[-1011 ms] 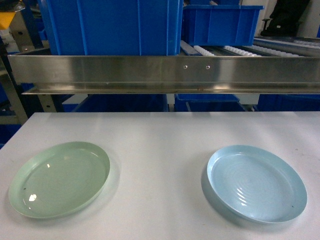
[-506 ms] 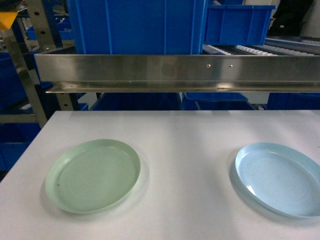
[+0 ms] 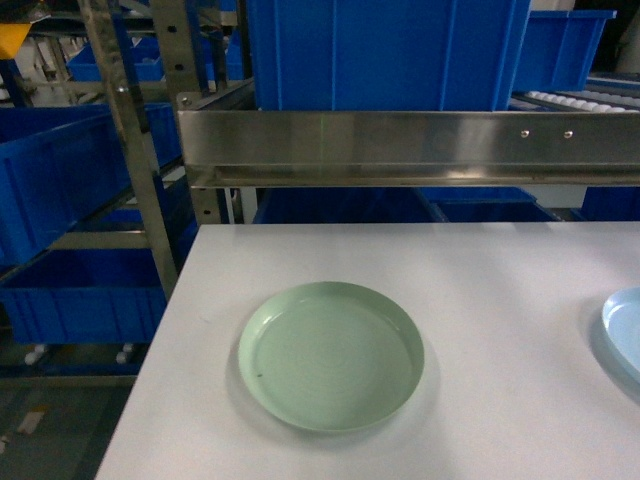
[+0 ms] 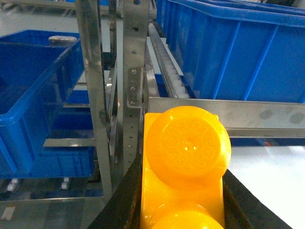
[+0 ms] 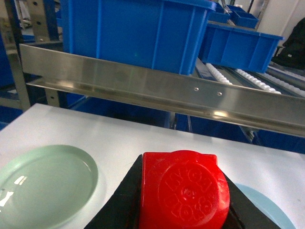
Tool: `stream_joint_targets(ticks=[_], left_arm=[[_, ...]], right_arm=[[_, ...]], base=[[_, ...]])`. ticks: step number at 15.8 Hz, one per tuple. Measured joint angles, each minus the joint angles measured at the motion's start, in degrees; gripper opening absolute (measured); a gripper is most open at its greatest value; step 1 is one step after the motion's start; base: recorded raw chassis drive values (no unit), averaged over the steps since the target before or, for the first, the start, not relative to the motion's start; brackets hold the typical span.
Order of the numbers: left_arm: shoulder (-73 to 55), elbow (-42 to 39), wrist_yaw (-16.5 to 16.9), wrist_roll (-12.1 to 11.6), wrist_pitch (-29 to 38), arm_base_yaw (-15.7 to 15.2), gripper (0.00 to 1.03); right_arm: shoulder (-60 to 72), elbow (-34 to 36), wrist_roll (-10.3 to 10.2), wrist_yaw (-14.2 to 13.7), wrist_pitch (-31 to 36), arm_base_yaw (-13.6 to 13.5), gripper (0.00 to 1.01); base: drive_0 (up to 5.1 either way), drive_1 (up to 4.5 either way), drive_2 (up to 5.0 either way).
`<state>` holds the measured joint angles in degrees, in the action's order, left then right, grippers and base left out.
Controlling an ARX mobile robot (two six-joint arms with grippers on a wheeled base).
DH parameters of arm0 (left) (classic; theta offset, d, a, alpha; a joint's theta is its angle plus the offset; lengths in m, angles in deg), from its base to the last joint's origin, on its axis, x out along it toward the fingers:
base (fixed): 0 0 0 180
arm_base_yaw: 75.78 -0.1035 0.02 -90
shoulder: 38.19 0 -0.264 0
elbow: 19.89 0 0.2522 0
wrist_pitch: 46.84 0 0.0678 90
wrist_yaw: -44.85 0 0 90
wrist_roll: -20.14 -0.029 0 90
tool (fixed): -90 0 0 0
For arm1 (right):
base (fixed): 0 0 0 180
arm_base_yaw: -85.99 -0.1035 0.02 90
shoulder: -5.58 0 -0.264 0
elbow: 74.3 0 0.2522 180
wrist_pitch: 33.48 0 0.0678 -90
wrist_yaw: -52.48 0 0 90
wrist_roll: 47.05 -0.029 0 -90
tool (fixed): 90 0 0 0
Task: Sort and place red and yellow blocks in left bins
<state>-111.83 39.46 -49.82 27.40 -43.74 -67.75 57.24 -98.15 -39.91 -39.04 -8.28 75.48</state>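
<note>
The left wrist view shows the orange-yellow two-stud brick (image 4: 187, 148), with my left gripper (image 4: 183, 200) shut on it between black jaws. It hangs in front of a metal rack, and a deep blue bin (image 4: 28, 95) sits on the rack to its left. In the right wrist view my right gripper (image 5: 181, 210) is shut on the red one-stud cube (image 5: 186, 188) above the white table. The head view shows only part of the orange-yellow brick, at its top left corner. It also shows blue bins (image 3: 60, 180) on the rack left of the table.
A pale green plate (image 3: 330, 355) lies on the white table (image 3: 500, 290), and a pale blue plate (image 3: 625, 335) is cut by the right edge. A steel rail (image 3: 400, 148) runs along the table's back with big blue crates (image 3: 385, 50) above. The table's left edge drops to the floor.
The head view has swung left: both plates slid right in frame, the blue one nearly out. The left rack with its blue bins has come into view.
</note>
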Motion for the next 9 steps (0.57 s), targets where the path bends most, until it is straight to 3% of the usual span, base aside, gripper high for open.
stream_joint_targets(ticks=[4, 9], left_arm=[[0.00, 0.00, 0.02, 0.00, -0.09, 0.00, 0.27], [0.00, 0.00, 0.17, 0.00, 0.00, 0.11, 0.27]], right_arm=[[-0.09, 0.00, 0.02, 0.02, 0.24, -0.02, 0.27], [-0.26, 0.00, 0.02, 0.04, 0.11, -0.02, 0.27]], base=[[0.0, 0.00, 0.0], [-5.0, 2.39, 2.4]])
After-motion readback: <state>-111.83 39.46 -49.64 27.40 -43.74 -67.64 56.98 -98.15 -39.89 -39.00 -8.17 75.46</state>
